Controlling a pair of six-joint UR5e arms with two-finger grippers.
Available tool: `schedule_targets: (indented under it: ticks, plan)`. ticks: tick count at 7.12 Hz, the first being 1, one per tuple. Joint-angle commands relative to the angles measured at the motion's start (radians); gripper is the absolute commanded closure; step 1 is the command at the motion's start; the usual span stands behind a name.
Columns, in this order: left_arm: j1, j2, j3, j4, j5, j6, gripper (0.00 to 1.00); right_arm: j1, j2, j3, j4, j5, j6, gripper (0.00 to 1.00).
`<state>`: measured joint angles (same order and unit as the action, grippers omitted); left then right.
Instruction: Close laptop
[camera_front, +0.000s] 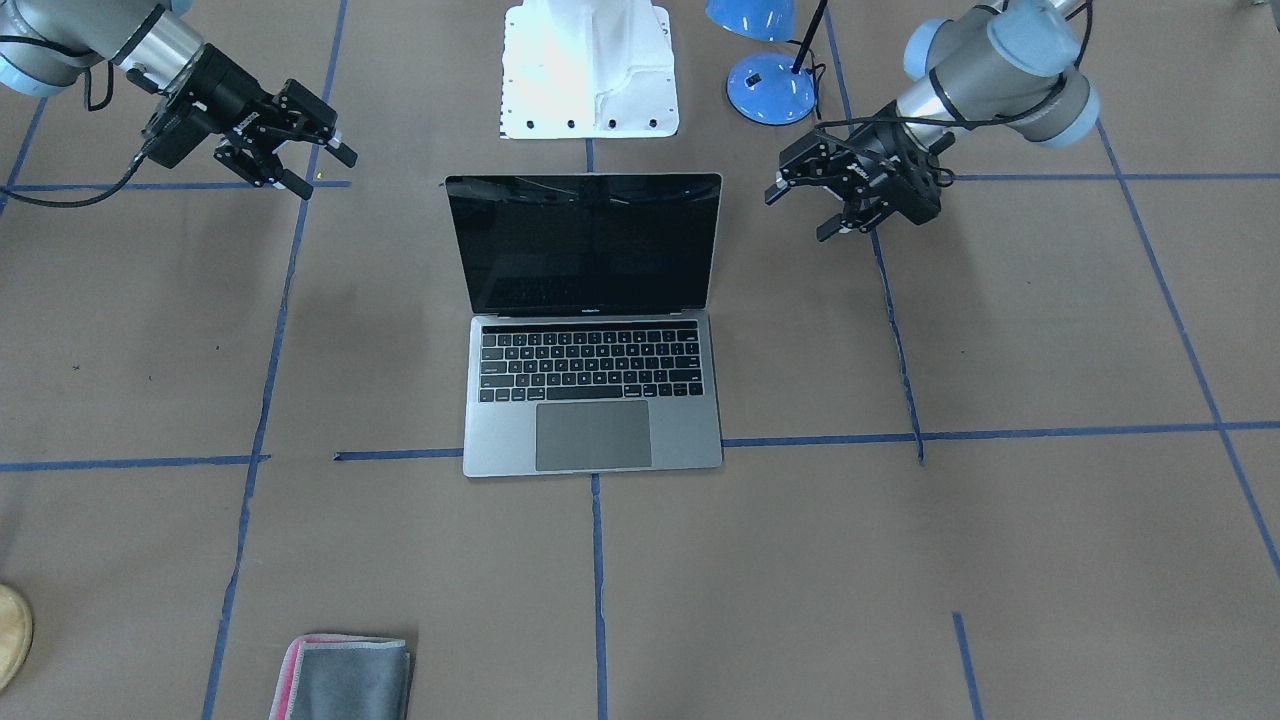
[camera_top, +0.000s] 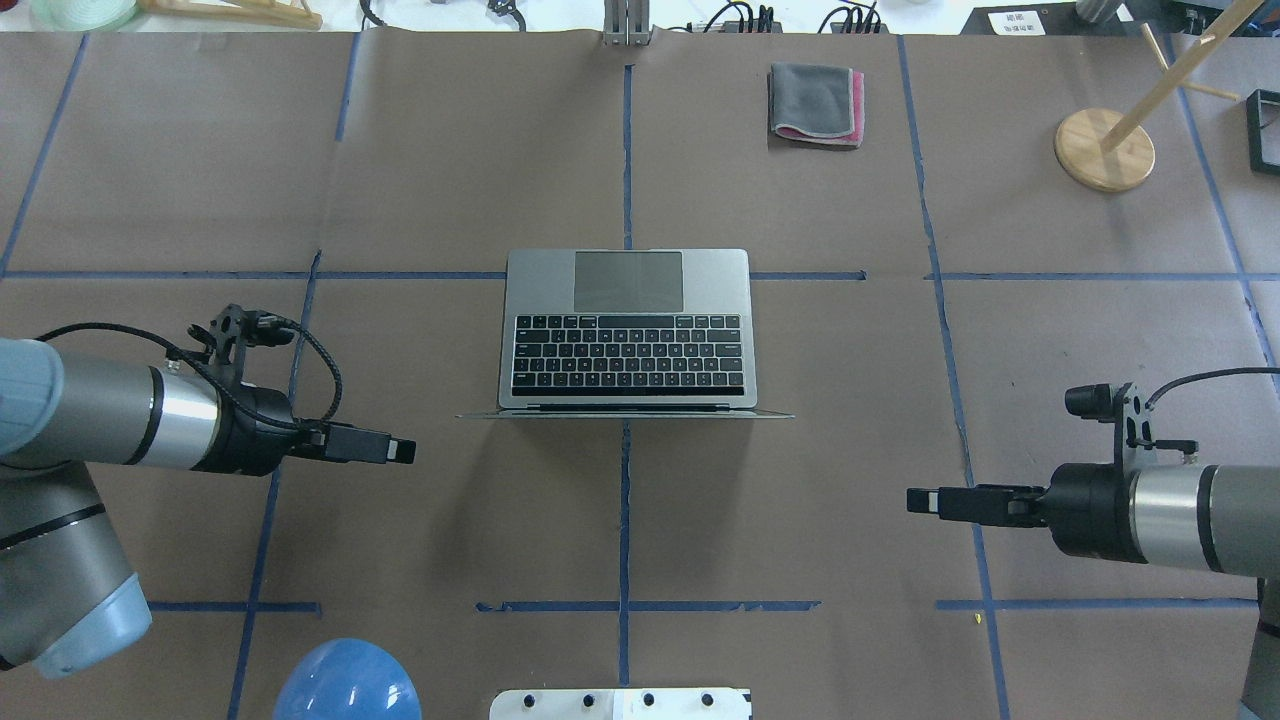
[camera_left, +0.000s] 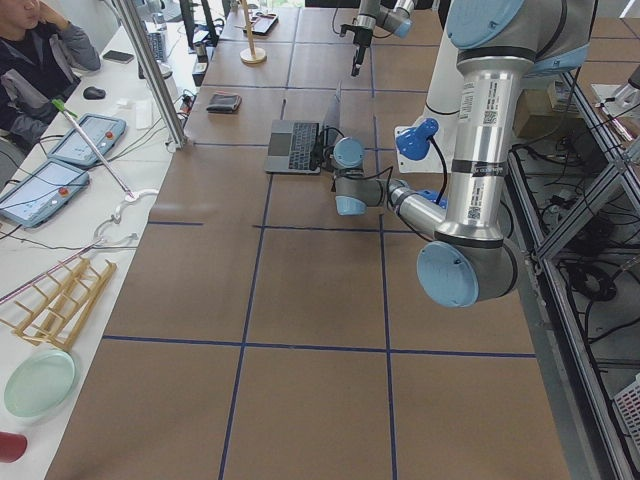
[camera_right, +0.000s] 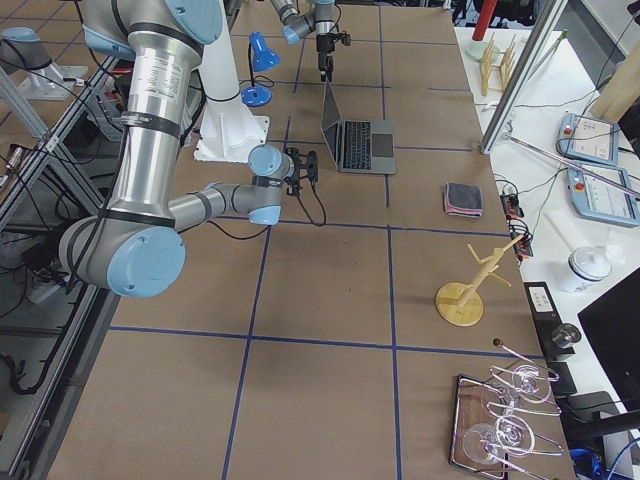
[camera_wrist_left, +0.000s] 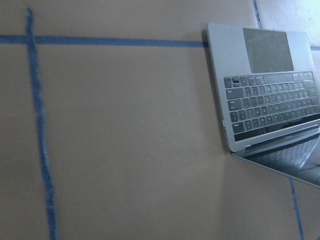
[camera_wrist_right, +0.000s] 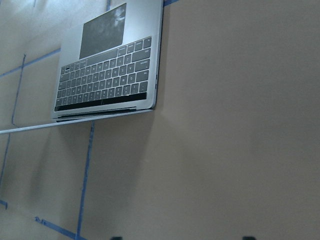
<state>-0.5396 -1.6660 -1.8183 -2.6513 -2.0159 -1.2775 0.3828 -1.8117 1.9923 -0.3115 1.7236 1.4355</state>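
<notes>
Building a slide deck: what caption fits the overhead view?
Open laptop sits between the left gripper and right gripper, neither touching it.

A wide worktop covered in brown paper (camera_top: 450, 150) is marked into large rectangles by blue tape lines (camera_top: 627, 500). A blue desk lamp (camera_front: 770, 88) stands near one long edge. Toward the opposite edge are a folded grey-and-pink cloth (camera_top: 815, 103) and a wooden stand with a round base (camera_top: 1104, 150). Alongside runs a white side bench (camera_left: 50, 255) carrying a slatted wooden rack (camera_left: 65, 300) and a pale green plate (camera_left: 40, 382). A silver metal post (camera_left: 147, 70) rises at its edge, and a seated person in dark clothes (camera_left: 35, 50) is at the far end.
</notes>
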Motion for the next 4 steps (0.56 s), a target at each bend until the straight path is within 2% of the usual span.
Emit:
schedule_targets:
  ticks: [1,2,3,4]
  plan:
    - [0.058,-0.027,-0.001,-0.004,0.034,-0.033,0.34,-0.129,0.032,0.028,0.0,-0.171,0.014,0.43]
    - [0.073,-0.041,-0.001,-0.004,0.034,-0.043,0.52,-0.152,0.081,0.028,0.0,-0.214,0.02,0.6]
    - [0.073,-0.073,-0.002,-0.004,0.035,-0.098,0.84,-0.192,0.133,0.026,0.0,-0.302,0.108,0.75]
    - [0.073,-0.086,-0.009,-0.004,0.055,-0.103,0.96,-0.252,0.158,0.025,-0.003,-0.431,0.109,0.83]
